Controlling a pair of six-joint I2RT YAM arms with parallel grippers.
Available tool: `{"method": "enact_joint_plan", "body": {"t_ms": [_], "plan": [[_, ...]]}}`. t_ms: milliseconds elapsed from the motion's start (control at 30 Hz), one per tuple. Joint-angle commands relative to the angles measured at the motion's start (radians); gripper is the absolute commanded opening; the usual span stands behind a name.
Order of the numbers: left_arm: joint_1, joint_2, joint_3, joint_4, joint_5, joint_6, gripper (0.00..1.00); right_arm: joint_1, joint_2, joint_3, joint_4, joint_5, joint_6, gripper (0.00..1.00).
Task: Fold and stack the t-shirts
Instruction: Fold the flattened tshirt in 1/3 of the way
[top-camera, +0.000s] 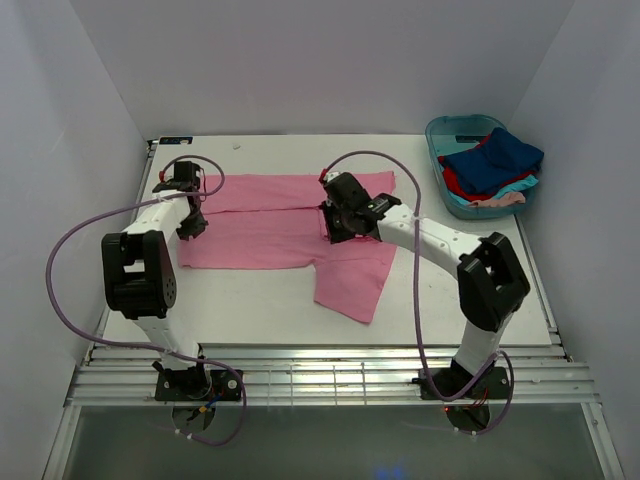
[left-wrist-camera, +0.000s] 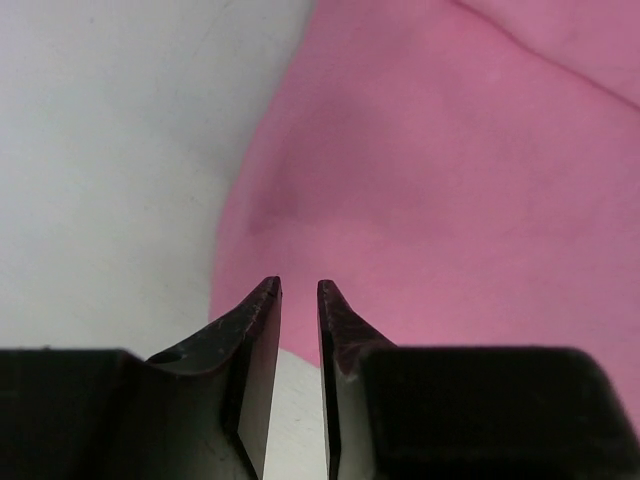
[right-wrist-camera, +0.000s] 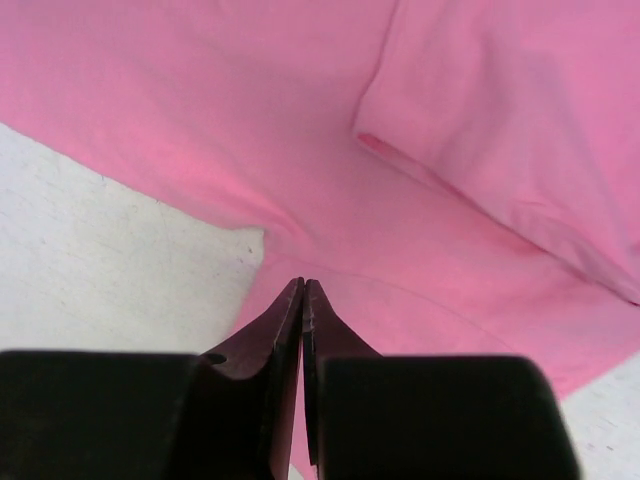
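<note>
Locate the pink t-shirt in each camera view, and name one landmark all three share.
Top external: pink t-shirt spread across the middle of the frame.
Left wrist: fills the right and upper part of the frame.
Right wrist: covers the top and right.
Shared landmark: the bare white table bordering the shirt's edge, at left in both wrist views.

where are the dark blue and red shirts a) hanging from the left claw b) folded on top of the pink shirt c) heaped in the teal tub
c: the dark blue shirt and red shirt lie heaped in the teal tub, well apart from the pink shirt.
</note>
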Motion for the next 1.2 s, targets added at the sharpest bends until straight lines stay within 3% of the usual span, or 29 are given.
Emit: {"method": "enact_joint_plan", "body": {"t_ms": [0, 100, 167, 200, 233, 533, 933, 1167], "plan": [[-0.019, -0.1, -0.013, 0.098, 0.013, 0.014, 0.31, -0.053, -0.097, -0.042, -0.021, 0.108, -0.017, 0.08], [-0.019, -0.132, -0.046, 0.15, 0.02, 0.016, 0.24, -0.129, -0.089, -0.063, -0.009, 0.112, -0.035, 0.08], [-0.019, -0.137, -0.069, 0.179, 0.026, 0.014, 0.13, -0.19, -0.071, -0.058, 0.02, 0.092, -0.052, 0.08], [-0.019, -0.134, -0.074, 0.183, 0.031, 0.014, 0.02, -0.207, -0.046, -0.052, 0.031, 0.083, -0.057, 0.08], [-0.019, -0.119, -0.075, 0.181, 0.034, 0.016, 0.0, -0.222, -0.032, -0.043, 0.051, 0.069, -0.064, 0.08], [-0.025, -0.045, -0.114, 0.198, 0.097, 0.002, 0.0, -0.319, 0.152, 0.106, 0.081, 0.059, -0.112, 0.08], [-0.028, 0.07, -0.112, 0.216, 0.135, 0.008, 0.0, -0.366, 0.245, 0.077, 0.074, 0.066, -0.11, 0.08], [-0.111, 0.153, -0.085, 0.221, 0.131, 0.013, 0.0, -0.432, 0.264, 0.065, 0.04, 0.057, -0.098, 0.08]]}}
